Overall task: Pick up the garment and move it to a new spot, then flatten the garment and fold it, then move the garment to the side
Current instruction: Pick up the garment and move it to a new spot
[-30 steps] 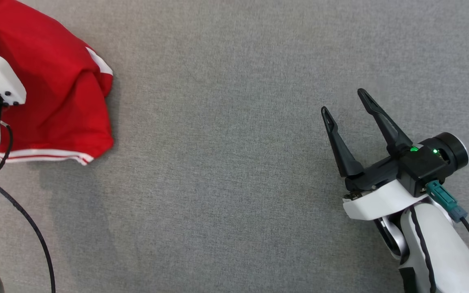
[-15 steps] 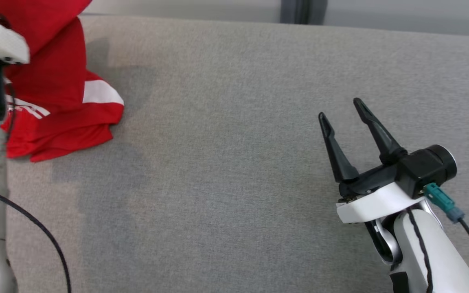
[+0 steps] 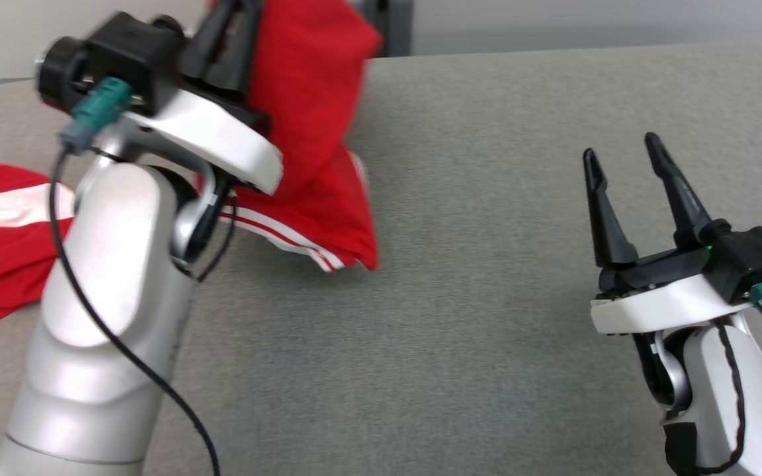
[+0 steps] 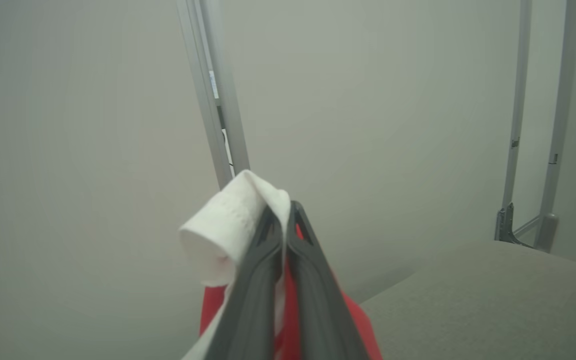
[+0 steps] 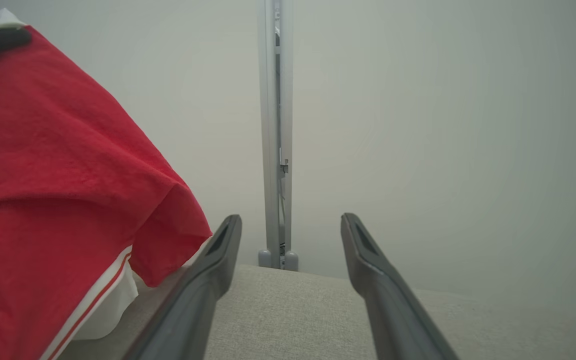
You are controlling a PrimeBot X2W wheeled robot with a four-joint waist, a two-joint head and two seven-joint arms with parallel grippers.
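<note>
Head view: left arm lifted high, left gripper point(image 4: 285, 209) pinched tight on red garment point(image 3: 308, 99) — cloth hangs down onto gray surface point(image 3: 487, 317). Other side: right gripper point(image 3: 619, 149) wide open, empty — bare surface all around it.

Red cloth with white trim, on plain grey.

The garment point(image 3: 308, 99) was bright red. It carried a broad white band across one part and thin white stripes on red along a hem, and its cuff point(image 4: 228, 225) was plain white. My left gripper point(image 4: 286, 220) and right gripper point(image 3: 620, 149) both had black fingers point(image 3: 602, 218) on glossy white shells point(image 3: 659, 311), and a small green light point(image 3: 708, 248) glowed on the right one. My forearms point(image 3: 110, 297) were silvery white, each with a teal plug point(image 3: 100, 109) and a black cable point(image 3: 123, 357). The tabletop point(image 3: 487, 264) was mid-grey woven fabric, finely flecked and without print. The wall point(image 5: 443, 100) was a pale greenish grey, crossed by light grey posts point(image 5: 273, 125).
</note>
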